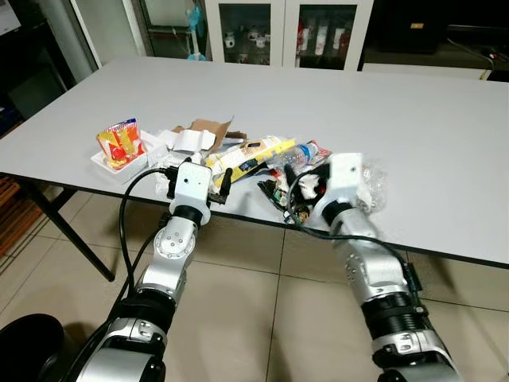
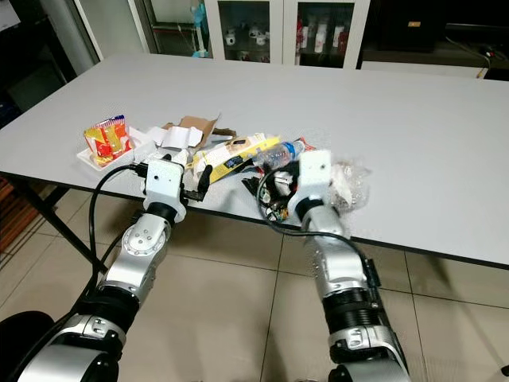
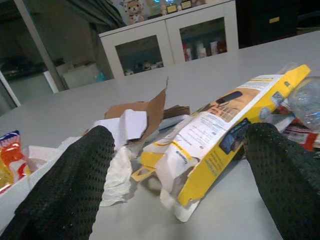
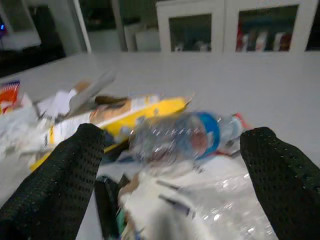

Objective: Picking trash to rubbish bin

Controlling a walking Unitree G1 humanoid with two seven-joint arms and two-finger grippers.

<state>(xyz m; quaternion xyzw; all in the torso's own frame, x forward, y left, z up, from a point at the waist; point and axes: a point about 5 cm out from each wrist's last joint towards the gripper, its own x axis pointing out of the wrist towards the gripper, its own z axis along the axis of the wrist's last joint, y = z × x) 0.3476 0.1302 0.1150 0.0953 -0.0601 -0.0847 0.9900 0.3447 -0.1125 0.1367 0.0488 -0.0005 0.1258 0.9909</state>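
A heap of trash lies at the grey table's [image 1: 374, 103] front edge. It holds a yellow and white carton [image 1: 248, 156], brown cardboard [image 1: 208, 127], white paper [image 3: 120, 150], a crushed clear bottle [image 4: 175, 134] with a blue label and crinkled clear wrap [image 1: 375, 185]. My left gripper [image 3: 175, 192] is open a little above the table, its fingers [image 3: 70, 190] standing either side of the carton's near end. My right gripper [image 4: 170, 182] is open too, just in front of the bottle and the wrap. A black bin [image 1: 28, 344] sits on the floor at lower left.
A white tray [image 1: 102, 161] holding a red and yellow snack packet [image 1: 119, 143] stands at the left end of the heap. Black table legs [image 1: 64, 231] run down on the left. Glass-door cabinets [image 1: 286, 32] line the far wall. Tiled floor lies below.
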